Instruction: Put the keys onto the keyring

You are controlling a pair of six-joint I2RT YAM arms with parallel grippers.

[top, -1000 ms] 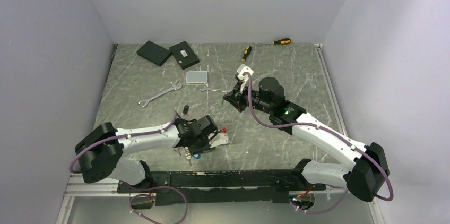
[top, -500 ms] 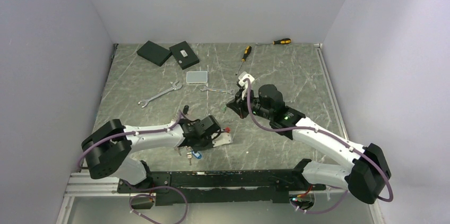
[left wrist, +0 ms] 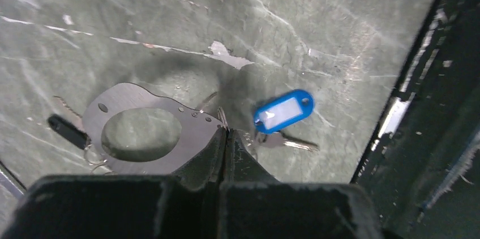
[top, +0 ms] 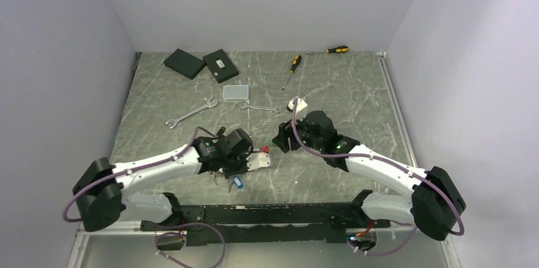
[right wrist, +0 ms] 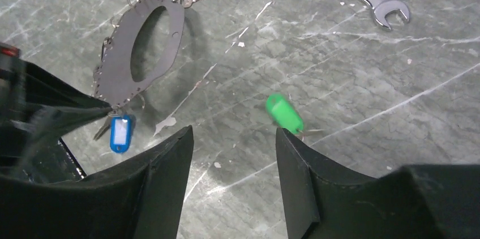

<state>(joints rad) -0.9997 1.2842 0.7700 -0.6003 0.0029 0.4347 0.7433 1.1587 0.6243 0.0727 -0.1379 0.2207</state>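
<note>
Near the desk's (top: 356, 84) front edge, clamping the keyring's (left wrist: 136, 94) rim in the closed left gripper (left wrist: 225, 137) beside the blue key (left wrist: 283, 111); next, likely bringing the parted right gripper (right wrist: 233, 131) to the left one to take over the keyring.

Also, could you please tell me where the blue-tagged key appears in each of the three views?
Top external: the small metal key with a blue plastic tag lies below centre, slightly left.
Left wrist: the key sits right of centre.
Right wrist: the key is at lower left.
Shared landmark: the flat grey metal plate with an oval hole, next to the key in both wrist views.
</note>
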